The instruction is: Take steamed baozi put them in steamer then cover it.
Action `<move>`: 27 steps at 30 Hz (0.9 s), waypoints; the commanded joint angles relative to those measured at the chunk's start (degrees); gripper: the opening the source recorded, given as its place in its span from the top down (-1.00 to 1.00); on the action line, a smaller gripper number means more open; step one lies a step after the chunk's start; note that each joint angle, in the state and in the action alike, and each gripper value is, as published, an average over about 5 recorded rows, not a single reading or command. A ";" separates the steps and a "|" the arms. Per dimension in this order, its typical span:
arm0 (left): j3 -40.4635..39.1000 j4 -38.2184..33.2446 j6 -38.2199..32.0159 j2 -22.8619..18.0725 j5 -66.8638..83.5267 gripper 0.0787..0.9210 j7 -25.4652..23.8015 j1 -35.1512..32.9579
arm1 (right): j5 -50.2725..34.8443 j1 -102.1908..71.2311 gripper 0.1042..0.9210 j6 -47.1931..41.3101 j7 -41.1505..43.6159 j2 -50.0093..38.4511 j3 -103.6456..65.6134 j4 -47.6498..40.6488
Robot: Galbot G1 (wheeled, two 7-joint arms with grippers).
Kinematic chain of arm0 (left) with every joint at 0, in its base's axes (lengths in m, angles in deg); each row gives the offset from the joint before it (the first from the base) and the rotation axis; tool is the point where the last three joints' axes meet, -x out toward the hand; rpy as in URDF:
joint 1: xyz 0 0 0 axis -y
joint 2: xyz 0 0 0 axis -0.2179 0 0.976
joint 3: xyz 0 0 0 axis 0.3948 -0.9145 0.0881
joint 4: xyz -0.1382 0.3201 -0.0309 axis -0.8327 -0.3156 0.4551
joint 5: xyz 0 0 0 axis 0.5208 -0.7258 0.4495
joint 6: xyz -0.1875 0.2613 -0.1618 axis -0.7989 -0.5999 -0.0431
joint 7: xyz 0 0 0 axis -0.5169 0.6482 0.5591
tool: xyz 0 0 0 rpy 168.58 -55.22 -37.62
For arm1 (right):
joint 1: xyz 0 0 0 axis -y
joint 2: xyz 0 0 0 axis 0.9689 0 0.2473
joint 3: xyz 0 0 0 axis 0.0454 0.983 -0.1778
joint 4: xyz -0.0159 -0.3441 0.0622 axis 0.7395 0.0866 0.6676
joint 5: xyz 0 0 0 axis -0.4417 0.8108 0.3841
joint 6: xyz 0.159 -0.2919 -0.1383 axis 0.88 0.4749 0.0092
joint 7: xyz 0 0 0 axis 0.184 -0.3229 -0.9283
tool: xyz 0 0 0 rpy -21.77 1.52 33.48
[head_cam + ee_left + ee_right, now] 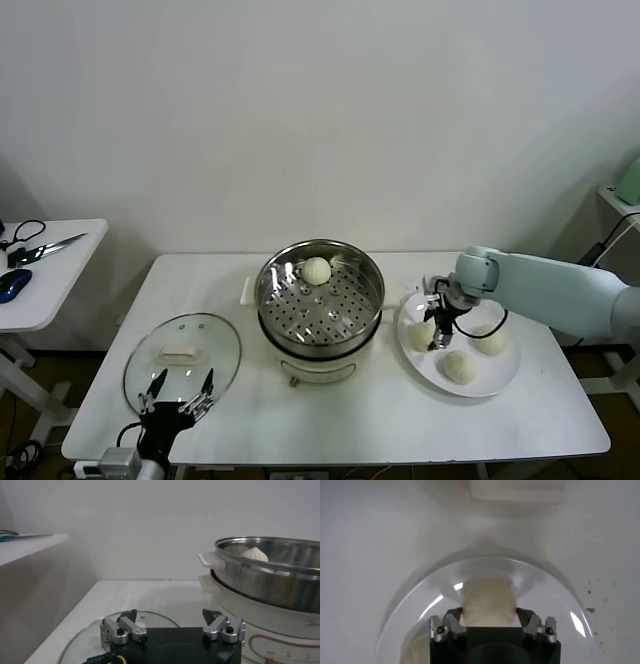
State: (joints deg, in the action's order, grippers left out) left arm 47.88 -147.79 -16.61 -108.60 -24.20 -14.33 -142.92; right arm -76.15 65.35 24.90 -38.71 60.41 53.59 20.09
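The steamer (372,300) stands mid-table, uncovered, with one baozi (316,270) on its perforated tray; it also shows in the left wrist view (265,577) with that baozi (255,554). Three baozi lie on a white plate (500,385) to its right. My right gripper (436,338) is down on the plate, closing on the leftmost baozi (421,336); the right wrist view shows its fingers on both sides of that baozi (487,597). The other two baozi (459,366) (490,342) lie free. My left gripper (180,385) hovers open over the near edge of the glass lid (220,350).
The lid lies flat on the white table (330,420) at the front left, white handle up. A side table at far left holds scissors (50,245) and a blue mouse (12,283). The table's front edge is close to the left gripper.
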 commanded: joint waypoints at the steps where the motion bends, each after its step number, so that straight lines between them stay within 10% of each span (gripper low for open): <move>1: -0.08 0.01 0.05 -0.08 -0.38 -0.77 0.00 0.00 | 0.49 -1.66 -0.42 -0.23 0.19 0.20 -1.94 -0.91; 27: -1.06 -0.82 0.27 0.11 -1.41 -0.77 -0.13 -0.19 | -20.23 50.52 -0.36 2.34 11.18 1.24 17.76 15.45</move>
State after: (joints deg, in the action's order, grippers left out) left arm 46.88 -148.50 -16.44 -108.65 -25.51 -14.43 -143.07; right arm -87.36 98.18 27.75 -30.28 59.47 66.07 29.71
